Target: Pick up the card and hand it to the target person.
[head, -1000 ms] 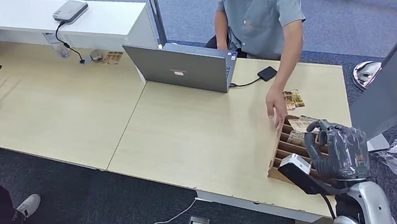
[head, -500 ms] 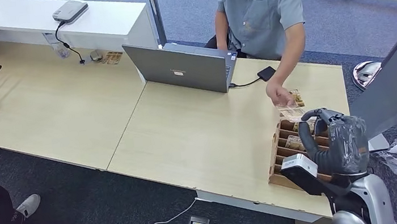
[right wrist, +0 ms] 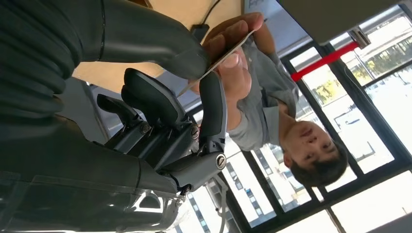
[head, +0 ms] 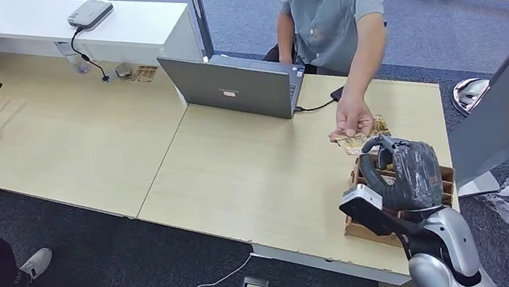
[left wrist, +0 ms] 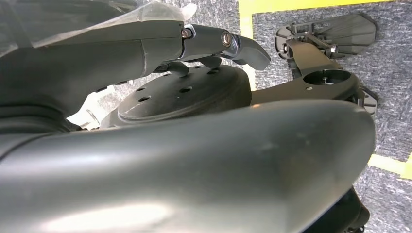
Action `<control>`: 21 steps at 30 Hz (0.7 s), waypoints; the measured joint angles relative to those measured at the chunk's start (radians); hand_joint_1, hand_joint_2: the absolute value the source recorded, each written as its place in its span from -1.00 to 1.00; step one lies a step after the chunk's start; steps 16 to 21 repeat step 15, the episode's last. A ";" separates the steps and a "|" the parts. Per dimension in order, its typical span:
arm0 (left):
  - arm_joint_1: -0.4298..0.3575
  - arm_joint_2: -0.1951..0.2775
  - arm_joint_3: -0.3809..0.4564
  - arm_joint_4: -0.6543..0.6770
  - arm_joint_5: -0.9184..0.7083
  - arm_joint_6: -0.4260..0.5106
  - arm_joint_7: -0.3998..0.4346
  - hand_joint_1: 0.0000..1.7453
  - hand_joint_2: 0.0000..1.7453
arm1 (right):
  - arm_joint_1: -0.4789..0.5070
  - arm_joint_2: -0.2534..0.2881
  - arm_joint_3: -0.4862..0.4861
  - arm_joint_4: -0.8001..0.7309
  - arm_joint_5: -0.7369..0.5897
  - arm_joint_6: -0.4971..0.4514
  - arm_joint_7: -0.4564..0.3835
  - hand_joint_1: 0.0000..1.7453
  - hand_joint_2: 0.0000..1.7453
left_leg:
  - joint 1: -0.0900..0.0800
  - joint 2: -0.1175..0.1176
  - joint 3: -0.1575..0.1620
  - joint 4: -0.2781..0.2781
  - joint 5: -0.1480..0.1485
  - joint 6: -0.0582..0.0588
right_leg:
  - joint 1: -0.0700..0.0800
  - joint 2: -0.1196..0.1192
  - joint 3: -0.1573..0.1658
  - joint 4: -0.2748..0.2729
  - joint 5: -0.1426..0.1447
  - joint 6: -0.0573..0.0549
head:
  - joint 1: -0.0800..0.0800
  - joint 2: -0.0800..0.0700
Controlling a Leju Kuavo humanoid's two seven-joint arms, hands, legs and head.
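Right robot hand (head: 403, 173) above the slotted card box (head: 361, 227), pinching the card (right wrist: 221, 54) between thumb and finger; person's hand (head: 351, 118) grips its far end. Laptop (head: 233, 85) behind on worktop (head: 240, 167). Left robot hand (left wrist: 145, 48): empty, lowered.

I logged the desk (head: 240, 167) as pale wood-grain laminate, matt. The right robot hand (head: 407, 172) looked like dark plastic under a glossy clear film. Laptop (head: 233, 86) lid: smooth grey metal. Divider box (head: 356, 208): brown cardboard. Floor (head: 141, 260): rough grey carpet.
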 joint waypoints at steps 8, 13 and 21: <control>0.000 0.000 -0.003 0.000 -0.002 0.000 -0.002 -1.00 -1.00 | -0.011 0.004 0.023 0.060 -0.005 0.045 0.071 -1.00 1.00 | 0.000 0.000 0.000 0.000 0.000 0.000 | 0.000 0.000 0.000 0.000 0.000 0.000 | 0.000 0.000; 0.000 0.000 -0.003 0.000 -0.002 -0.004 -0.003 -1.00 -1.00 | -0.004 0.002 0.022 0.068 -0.152 0.101 0.043 -1.00 1.00 | 0.000 0.000 0.000 0.000 0.000 0.000 | 0.000 0.000 -0.001 0.000 0.000 0.000 | 0.000 0.000; 0.001 0.000 -0.003 0.000 -0.002 -0.005 -0.004 -1.00 -1.00 | 0.001 0.000 0.021 0.067 -0.186 0.120 0.037 -1.00 1.00 | 0.000 0.000 0.000 0.000 0.000 0.000 | 0.000 0.000 -0.001 0.000 0.000 0.000 | 0.000 0.000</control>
